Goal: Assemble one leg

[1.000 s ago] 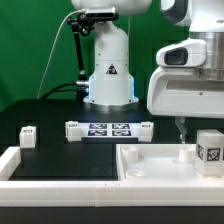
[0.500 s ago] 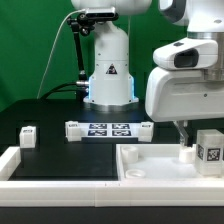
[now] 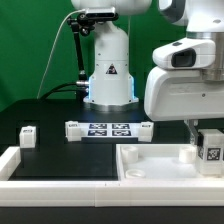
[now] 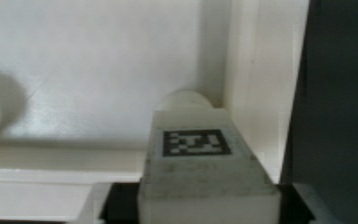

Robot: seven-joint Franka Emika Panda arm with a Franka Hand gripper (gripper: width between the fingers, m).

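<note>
Against half a second ago, the arm's white housing (image 3: 185, 85) has kept its place in the exterior frame. The leg (image 3: 210, 150) has barely budged; it sits at lower right, at the right end of the white square tray (image 3: 150, 172). In the wrist view I see the claw (image 4: 208, 203) clenched on the leg, with dark fingers (image 4: 123, 205) flush on both flanks. The leg is a matte white plastic block with a crisp black-and-white square tag. The tray is smooth and has a raised rim.
</note>
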